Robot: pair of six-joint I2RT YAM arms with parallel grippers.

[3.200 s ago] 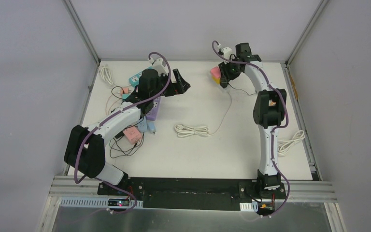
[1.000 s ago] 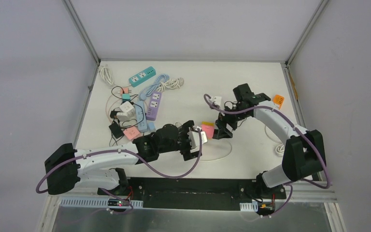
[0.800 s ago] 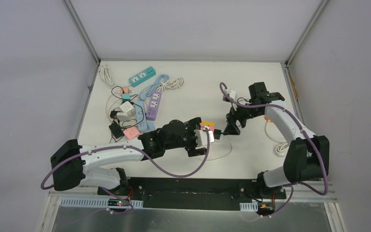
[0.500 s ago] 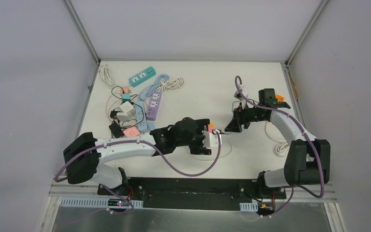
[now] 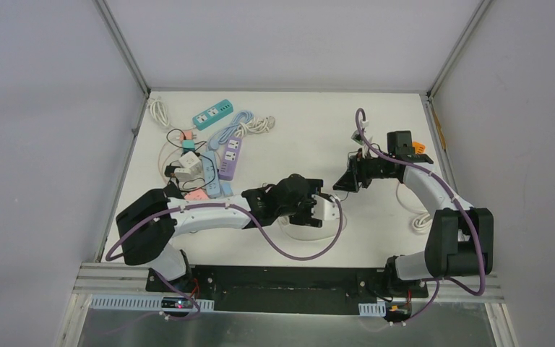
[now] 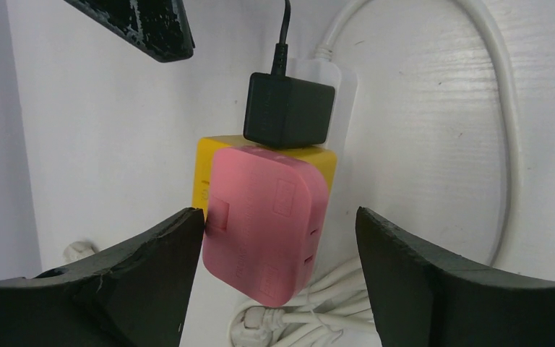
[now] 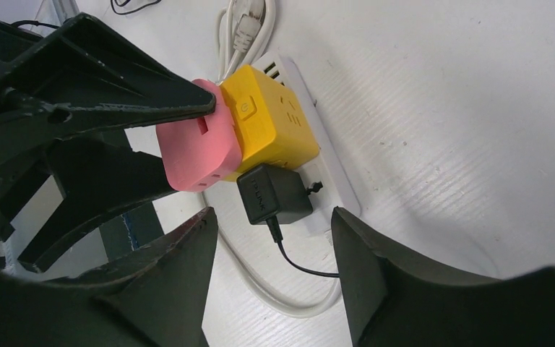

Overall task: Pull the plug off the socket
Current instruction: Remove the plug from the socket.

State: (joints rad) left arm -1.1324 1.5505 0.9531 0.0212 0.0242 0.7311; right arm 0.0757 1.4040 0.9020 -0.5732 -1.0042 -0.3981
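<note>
The left gripper (image 6: 280,217) is being held with its fingers (image 6: 137,253) spread on either side of the pink adapter (image 6: 264,220). The finger at 9 o'clock is touching the adapter's edge, and the one at 3 o'clock is being kept just apart. This placement is judged to be for bracing the stack, so that nothing is dragged along when the plug is drawn.

The pink adapter is seated on the yellow socket cube (image 7: 267,130), which is resting against a white power strip (image 7: 329,191). The black plug (image 6: 287,108), taken to be the task's thing, is sitting at 12 o'clock of the pink adapter in the left wrist view. It is touching the yellow cube and lying over the strip, near the middle of the tabletop (image 5: 289,123).

The right gripper (image 7: 274,215) is being held opposite, its fingers (image 7: 173,275) also spread, with the black plug lying between and ahead of them, not yet pinched.

The plug's thin black cord (image 6: 284,22) and a looping white cable (image 6: 491,108) are lying close by and could be snagged. The two grippers are crowded close together, so little room is being left. At 10 o'clock of the overhead view, a teal strip (image 5: 212,114) and a purple strip (image 5: 231,154) are lying close together.
</note>
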